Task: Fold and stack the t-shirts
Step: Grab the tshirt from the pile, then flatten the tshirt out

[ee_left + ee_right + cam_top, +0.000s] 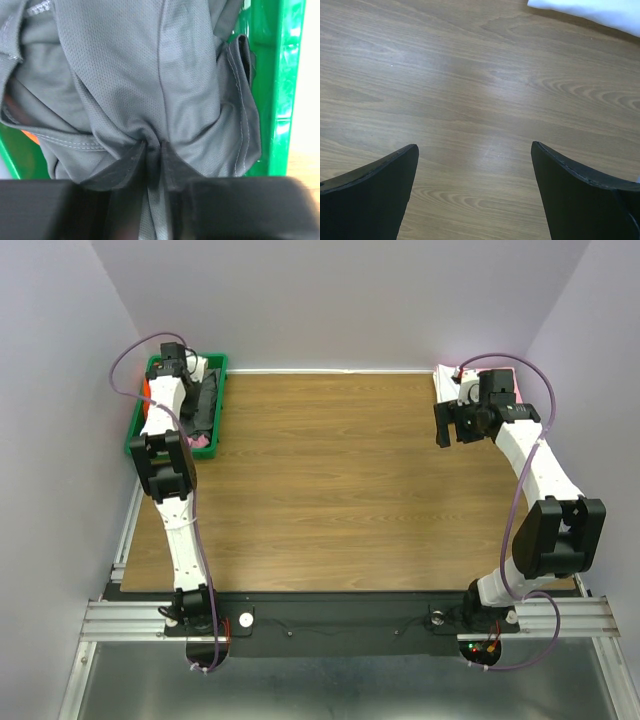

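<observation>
Two black fingers (120, 170) of the left gripper (154, 150) fill the bottom of the left wrist view, and they are squeezed together on a fold of the dark grey t-shirt (150, 75). That cloth bunches up where the fingers pinch it, and wrinkles spread out from that spot. It lies inside the green bin (280, 75), and the bin's shiny wall stands just to the right of the shirt. A tiny bit of orange-red t-shirt (27, 135) peeks out under the grey one on the left. From above, the green bin (215, 370) sits at the far left corner of the table (340, 490), and the left arm reaches out over it, so the left gripper (183, 360) is down in the middle of the bin. The dark grey t-shirt (205, 405) shows as a dark heap along the bin's right side. A little pink cloth (200, 442) shows at the near end of the bin. The right gripper (455, 423) hangs above the far right part of the table, and it holds nothing. In the right wrist view, the right gripper (474, 146) has its fingers (375, 185) spread wide apart, with only brown wood under them. A white t-shirt (590, 10) lies flat on the table at the top edge of that view. From above, the white t-shirt (448, 380) lies at the far right corner, with a pink t-shirt (525, 375) right there too, partly hidden behind the arm.
</observation>
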`<state>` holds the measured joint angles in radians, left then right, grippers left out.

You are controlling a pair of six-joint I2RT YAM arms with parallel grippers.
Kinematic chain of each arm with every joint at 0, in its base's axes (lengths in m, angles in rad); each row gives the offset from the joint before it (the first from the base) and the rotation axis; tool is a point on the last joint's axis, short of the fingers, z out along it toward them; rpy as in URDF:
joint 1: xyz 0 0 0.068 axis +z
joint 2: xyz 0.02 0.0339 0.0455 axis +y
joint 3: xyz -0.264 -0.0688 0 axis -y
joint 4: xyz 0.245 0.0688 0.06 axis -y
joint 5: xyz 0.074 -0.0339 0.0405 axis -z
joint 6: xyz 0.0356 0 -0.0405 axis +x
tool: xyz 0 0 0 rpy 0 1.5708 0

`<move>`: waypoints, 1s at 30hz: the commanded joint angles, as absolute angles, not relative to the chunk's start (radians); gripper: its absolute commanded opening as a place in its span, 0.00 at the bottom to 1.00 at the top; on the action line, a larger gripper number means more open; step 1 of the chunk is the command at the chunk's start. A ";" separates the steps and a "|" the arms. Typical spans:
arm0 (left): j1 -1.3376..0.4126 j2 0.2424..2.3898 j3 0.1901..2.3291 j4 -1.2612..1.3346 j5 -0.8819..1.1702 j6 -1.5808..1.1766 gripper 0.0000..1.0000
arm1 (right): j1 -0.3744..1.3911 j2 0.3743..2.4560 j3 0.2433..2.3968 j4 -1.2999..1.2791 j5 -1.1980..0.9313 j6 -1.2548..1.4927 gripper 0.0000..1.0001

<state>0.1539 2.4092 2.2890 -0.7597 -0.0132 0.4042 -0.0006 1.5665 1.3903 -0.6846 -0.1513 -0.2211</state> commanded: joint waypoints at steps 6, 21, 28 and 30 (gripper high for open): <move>0.156 2.252 2.370 -0.717 0.044 0.385 0.00 | -0.002 1.548 1.413 -0.692 -0.127 -0.235 1.00; 0.078 1.835 2.393 -0.325 0.380 0.176 0.00 | -0.002 1.552 1.445 -0.690 -0.124 -0.204 1.00; -0.211 1.705 2.396 -0.203 0.477 0.196 0.00 | -0.027 1.562 1.476 -0.695 -0.123 -0.193 1.00; -0.310 1.686 2.385 -0.172 0.477 0.219 0.00 | -0.040 1.562 1.477 -0.698 -0.135 -0.187 1.00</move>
